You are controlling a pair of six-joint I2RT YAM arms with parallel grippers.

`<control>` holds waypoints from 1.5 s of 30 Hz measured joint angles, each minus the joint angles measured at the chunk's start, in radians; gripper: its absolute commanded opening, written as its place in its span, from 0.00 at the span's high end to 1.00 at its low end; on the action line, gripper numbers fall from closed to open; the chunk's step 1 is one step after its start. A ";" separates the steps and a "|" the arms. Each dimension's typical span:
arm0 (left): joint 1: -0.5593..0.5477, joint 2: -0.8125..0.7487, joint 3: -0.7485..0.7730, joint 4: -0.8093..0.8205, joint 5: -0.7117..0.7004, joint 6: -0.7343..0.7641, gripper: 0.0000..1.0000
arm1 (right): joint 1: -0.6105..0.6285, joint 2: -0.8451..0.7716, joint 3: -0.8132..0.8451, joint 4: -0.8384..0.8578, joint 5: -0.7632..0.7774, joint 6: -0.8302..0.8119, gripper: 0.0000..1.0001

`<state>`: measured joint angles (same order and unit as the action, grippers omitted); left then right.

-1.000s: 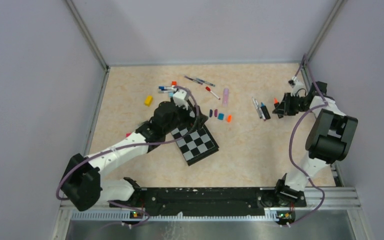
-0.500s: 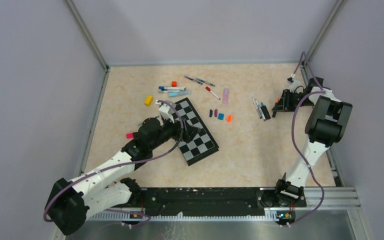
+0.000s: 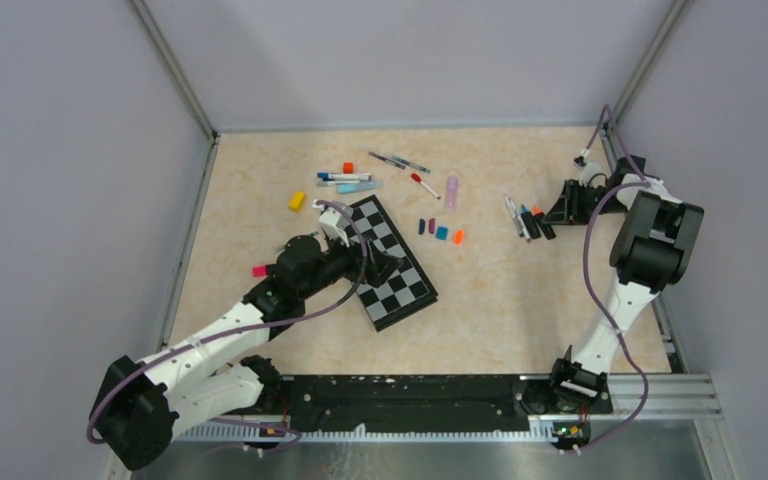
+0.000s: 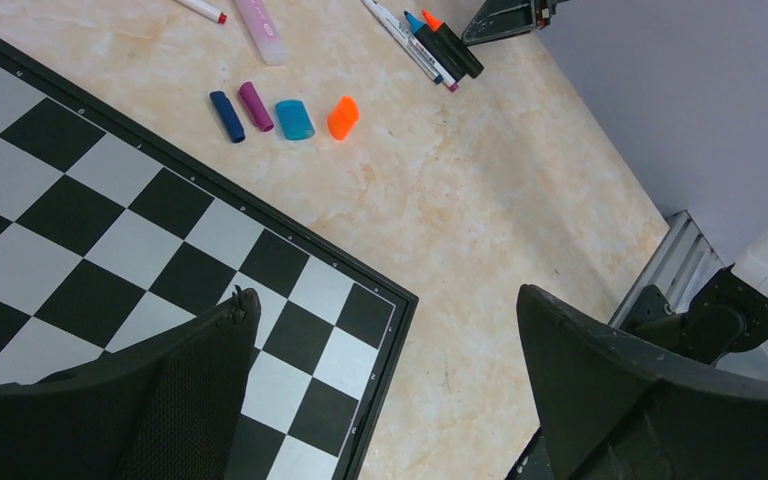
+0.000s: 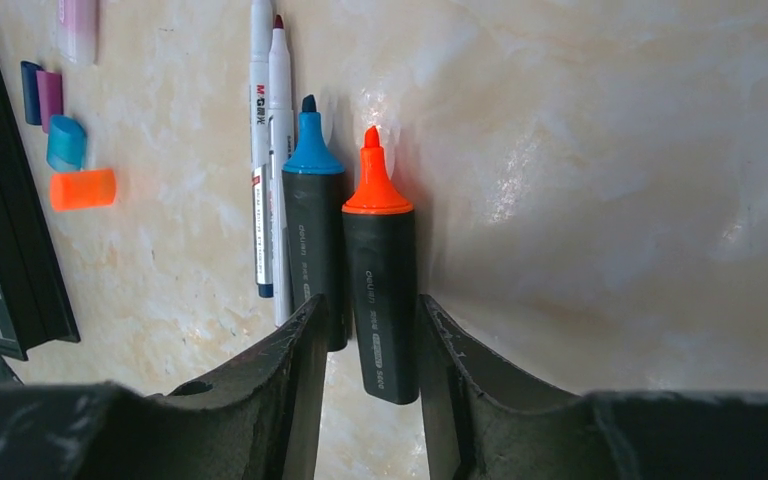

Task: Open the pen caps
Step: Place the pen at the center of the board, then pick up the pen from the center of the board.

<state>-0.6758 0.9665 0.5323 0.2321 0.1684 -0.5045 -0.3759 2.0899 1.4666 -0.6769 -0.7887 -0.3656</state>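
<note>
Right claw (image 5: 372, 300) is low over the beige marbled table (image 5: 610, 150), straddling the tail of the black-bodied orange-tipped highlighter (image 5: 380, 260). That marker lies flat with its tip bare, touching the black-bodied blue-tipped highlighter (image 5: 312, 220). Two thin white pens (image 5: 263, 150) sit just left of that. The claw's gap is narrow, barely wider than the barrel. The right finger looks to touch it and a sliver shows at the left, so we can't tell if it's pinching or loose.

We read this as the put-down of an opened marker. To do it well, open only a little so the left finger doesn't shove the blue one. Then lift straight up with no sideways drag, or the row rolls.

Pen caps already off lie in a loose row beside the black-and-silver chequered board (image 4: 110, 230): stubby orange cap (image 5: 82, 189), teal cap (image 5: 65, 143), purple cap (image 5: 50, 95), dark blue cap (image 5: 30, 90). All are well apart from the right claw.

Left claw (image 4: 385, 295) hangs wide open over the board's corner, holding nothing.

Far-side pens (image 3: 345, 178) look capped, but they're too small to be sure
</note>
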 measured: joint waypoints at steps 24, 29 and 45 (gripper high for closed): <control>0.002 -0.043 -0.073 0.101 -0.017 -0.158 0.01 | 0.229 -0.283 -0.100 0.018 -0.026 -0.096 0.59; 0.002 -0.064 -0.073 0.076 -0.040 -0.167 0.01 | 0.378 -0.283 -0.096 0.056 0.030 -0.074 0.49; 0.003 -0.055 -0.072 0.029 -0.105 -0.198 0.01 | 0.689 -0.062 0.113 0.270 0.619 0.412 0.39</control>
<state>-0.6727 0.9115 0.4599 0.2607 0.0635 -0.7021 0.3130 2.0281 1.5799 -0.4065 -0.1696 0.0460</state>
